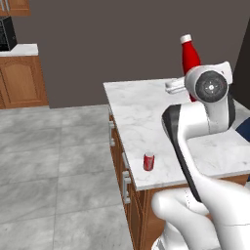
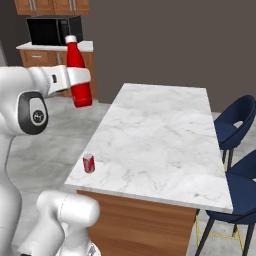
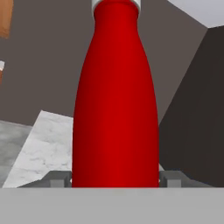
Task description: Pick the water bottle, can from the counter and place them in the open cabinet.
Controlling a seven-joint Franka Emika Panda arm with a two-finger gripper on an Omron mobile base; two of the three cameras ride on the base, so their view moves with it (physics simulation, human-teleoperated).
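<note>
My gripper (image 2: 79,76) is shut on the water bottle (image 2: 77,75), a tall glossy red bottle with a white cap. It holds the bottle upright in the air, high up near the counter's front end. In the hand view the water bottle (image 3: 116,109) stands between both fingertips (image 3: 59,177), which press on its lower body. The bottle's top (image 1: 189,54) rises behind my arm in the left base view. The can (image 1: 149,161) (image 2: 89,163), small and red, stands near the front left corner of the marble counter (image 1: 141,112) (image 2: 160,135). The open cabinet is out of view.
Two blue chairs (image 2: 235,122) (image 2: 240,190) stand along the counter's right side. A black microwave (image 2: 54,30) (image 1: 6,33) sits on a far counter over low wooden cabinets (image 1: 22,80). Grey tiled floor (image 1: 53,156) spreads left of the island.
</note>
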